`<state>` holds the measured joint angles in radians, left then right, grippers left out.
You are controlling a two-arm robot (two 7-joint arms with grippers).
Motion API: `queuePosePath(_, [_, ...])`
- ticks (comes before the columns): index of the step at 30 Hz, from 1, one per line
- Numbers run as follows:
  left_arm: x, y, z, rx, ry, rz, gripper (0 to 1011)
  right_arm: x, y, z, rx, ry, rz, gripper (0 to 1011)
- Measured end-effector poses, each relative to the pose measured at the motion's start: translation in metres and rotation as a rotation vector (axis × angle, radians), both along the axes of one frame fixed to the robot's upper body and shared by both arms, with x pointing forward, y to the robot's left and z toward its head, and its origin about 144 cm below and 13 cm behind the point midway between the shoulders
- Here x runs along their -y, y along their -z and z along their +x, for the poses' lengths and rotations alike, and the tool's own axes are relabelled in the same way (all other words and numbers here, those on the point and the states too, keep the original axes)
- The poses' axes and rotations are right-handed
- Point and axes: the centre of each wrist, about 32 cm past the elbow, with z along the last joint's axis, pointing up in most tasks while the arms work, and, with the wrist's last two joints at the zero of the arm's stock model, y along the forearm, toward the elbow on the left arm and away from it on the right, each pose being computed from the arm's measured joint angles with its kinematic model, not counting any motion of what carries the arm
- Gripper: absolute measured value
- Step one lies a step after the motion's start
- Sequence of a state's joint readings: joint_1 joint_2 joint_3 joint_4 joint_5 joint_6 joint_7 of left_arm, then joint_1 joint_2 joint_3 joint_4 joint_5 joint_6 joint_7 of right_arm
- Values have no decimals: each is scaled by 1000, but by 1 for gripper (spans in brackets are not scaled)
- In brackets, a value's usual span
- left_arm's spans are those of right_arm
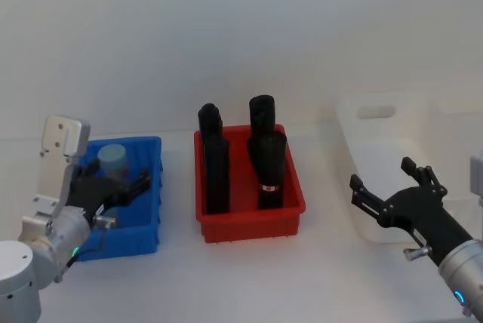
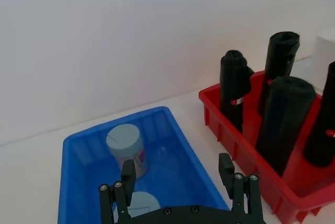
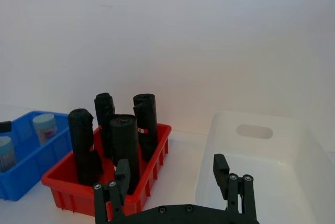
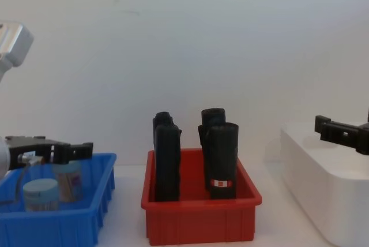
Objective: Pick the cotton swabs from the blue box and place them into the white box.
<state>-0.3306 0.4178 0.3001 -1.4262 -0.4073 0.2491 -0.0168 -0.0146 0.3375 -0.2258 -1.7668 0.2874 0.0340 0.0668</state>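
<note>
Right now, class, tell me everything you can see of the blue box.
The blue box is a bright blue, open-topped plastic bin with ribbed sides, level on the white table at the robot's left, beside the red bin. Two teal-lidded swab tubs stand upright inside. The left gripper hangs open above it.

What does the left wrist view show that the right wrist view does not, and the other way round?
Left wrist view, not the right: the left hand, open, above the blue box. Right wrist view, not the left: the right hand, open, near the white box, with that box's inside and handle slot. Both: the blue box with two tubs of cotton swabs, and the red bin of black rolls.
</note>
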Motion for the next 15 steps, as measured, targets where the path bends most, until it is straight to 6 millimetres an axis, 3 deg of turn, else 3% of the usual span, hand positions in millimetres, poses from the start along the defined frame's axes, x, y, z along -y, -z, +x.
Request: queuePosePath(15, [-22,17,12,-73,-50,-6,1004,0,0,0,0,0,0,1002])
